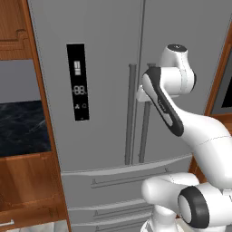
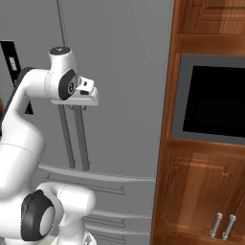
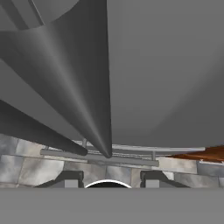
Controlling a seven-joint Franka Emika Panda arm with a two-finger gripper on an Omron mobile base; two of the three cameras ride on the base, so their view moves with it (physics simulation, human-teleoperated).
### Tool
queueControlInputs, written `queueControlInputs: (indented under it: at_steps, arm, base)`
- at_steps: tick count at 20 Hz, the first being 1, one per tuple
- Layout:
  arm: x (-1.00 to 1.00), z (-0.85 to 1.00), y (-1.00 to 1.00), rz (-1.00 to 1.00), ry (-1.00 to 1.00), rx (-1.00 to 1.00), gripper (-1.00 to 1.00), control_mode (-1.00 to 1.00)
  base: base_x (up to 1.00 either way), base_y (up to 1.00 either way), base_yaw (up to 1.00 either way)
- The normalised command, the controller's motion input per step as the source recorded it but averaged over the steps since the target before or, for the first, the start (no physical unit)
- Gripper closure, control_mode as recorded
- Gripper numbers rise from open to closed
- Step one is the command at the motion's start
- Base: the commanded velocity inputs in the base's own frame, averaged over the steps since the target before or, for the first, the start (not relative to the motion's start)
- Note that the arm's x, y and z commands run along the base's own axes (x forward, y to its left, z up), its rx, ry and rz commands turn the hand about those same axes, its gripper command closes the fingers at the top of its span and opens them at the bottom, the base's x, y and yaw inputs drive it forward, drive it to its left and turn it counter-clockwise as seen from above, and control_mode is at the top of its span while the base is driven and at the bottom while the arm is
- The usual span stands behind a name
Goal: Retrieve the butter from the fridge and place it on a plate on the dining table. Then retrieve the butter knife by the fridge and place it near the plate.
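showing the fridge [image 1: 104,90] display panel [image 1: 78,81], left and right base views.

Down at the bottom, the floor [image 3: 30,168]: grey and beige stone tiles with dark joints, seen in the hand view running right under the fridge [image 3: 166,87]. The fridge stands directly on it, its lowest drawer bar just above the tiles, and a sliver of brown wooden cabinet [image 3: 205,154] meets the floor beside it. Over in the left base view, a small pale patch of that tiling shows at the bottom edge, at the fridge's lower left corner. Left of the fridge there, a black marbled counter [image 1: 22,129] sits in a wooden frame; what lies on it cannot be made out.
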Motion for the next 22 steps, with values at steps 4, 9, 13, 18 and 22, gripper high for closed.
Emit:
queueControlInputs:
  at_steps: [4,9,13,18,22]
  arm:
    - [0.00,0.00,0.00,0.00,0.03,0.00,-1.00,1.00]
    - [0.00,0.00,0.00,0.00,0.00,0.00,-1.00,1.00]
    - [0.00,0.00,0.00,0.00,0.00,0.00,-1.00,1.00]
    - [0.00,0.00,0.00,0.00,0.00,0.00,-1.00,1.00]
    - [0.00,0.00,0.00,0.00,0.00,0.00,-1.00,1.00]
  base:
    - [0.00,0.05,0.00]
    - [-0.15,0.25,-0.09]
    - [-0.23,0.41,-0.15]
    - [-0.40,0.22,-0.09]
    - [-0.57,0.05,-0.05]
